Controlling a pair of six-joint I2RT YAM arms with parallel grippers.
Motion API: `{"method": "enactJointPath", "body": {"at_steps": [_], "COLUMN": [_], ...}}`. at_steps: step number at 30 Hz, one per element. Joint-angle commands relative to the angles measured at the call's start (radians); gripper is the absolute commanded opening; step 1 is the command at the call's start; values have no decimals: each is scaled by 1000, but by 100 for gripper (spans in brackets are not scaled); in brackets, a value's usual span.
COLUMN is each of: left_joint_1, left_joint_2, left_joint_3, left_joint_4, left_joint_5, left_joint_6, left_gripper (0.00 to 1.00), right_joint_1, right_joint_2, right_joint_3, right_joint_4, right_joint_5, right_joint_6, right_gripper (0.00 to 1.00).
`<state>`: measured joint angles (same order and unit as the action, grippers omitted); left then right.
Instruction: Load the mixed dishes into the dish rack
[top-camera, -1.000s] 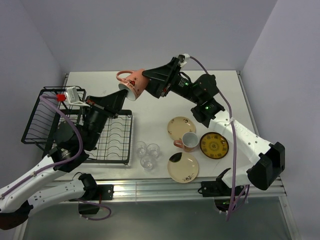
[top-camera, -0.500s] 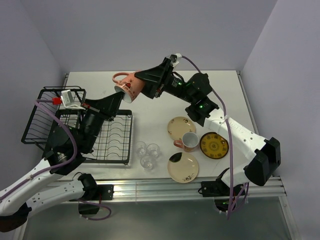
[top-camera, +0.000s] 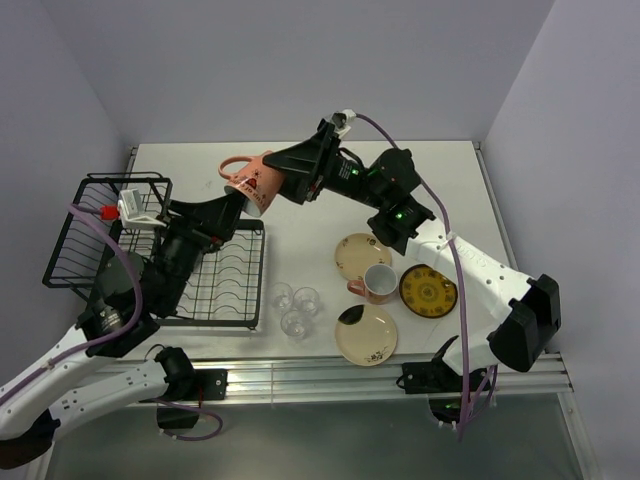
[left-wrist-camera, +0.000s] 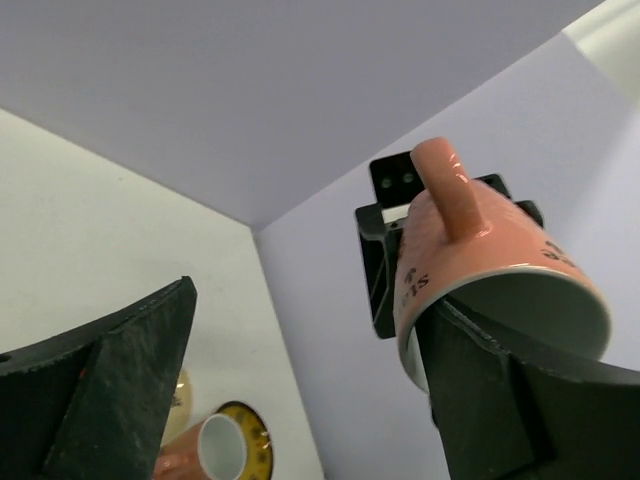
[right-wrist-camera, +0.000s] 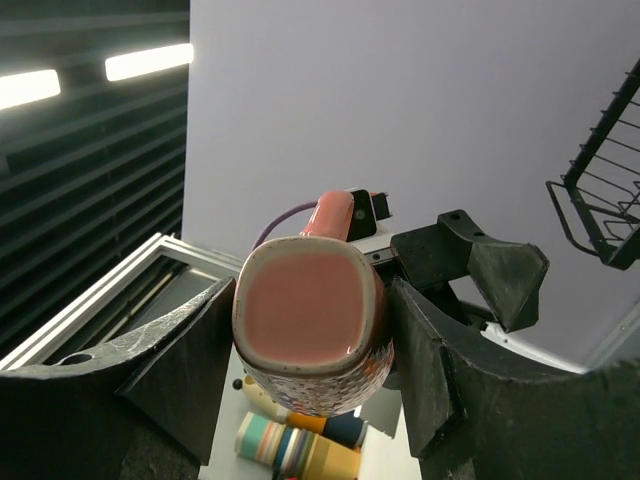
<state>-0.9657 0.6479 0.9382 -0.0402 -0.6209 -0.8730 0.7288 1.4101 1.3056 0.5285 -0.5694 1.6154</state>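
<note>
Right pincer (right-wrist-camera: 310, 345) clamps a glossy pink mug (top-camera: 248, 181) by its base, pale inside, print on its side; left pincer (left-wrist-camera: 312, 300) gapes wide near its rim.

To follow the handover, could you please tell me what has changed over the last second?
The right hand, gripping the pink mug, carried it left and slightly down along with the left hand, which had held it by the rim and has now opened wide to let it go. The second mug, plates, glasses and dish rack stayed put.
</note>
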Motion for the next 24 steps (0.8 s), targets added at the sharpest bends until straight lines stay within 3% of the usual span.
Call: {"method": "enactJointPath", "body": {"at_steps": [1, 5, 9, 16, 19, 24], "left_joint_1": [-1, -1, -1, -1, -1, -1], "left_joint_2": [-30, -98, -149, -4, 65, 105], "left_joint_3": [51, 85, 147, 483, 650, 711], "left_joint_4": [-157, -326, -423, -705, -791, -781], "left_joint_5": [-65, -92, -34, 99, 118, 157], "left_joint_6": [-38, -86, -69, -4, 29, 104], "left_gripper": [98, 99, 99, 90, 88, 90], "right_joint_1": [-11, -26, -22, 3, 50, 124], "right_joint_2": [4, 44, 107, 249, 352, 479], "right_joint_3": [46, 90, 164, 273, 398, 483], "right_joint_4": [59, -33, -220, -419, -522, -607], "right_joint_5": [-12, -26, -6, 69, 155, 319], "right_joint_6": [-20, -109, -352, -656, -884, -1055], "right_gripper": [0, 0, 0, 0, 0, 0]}}
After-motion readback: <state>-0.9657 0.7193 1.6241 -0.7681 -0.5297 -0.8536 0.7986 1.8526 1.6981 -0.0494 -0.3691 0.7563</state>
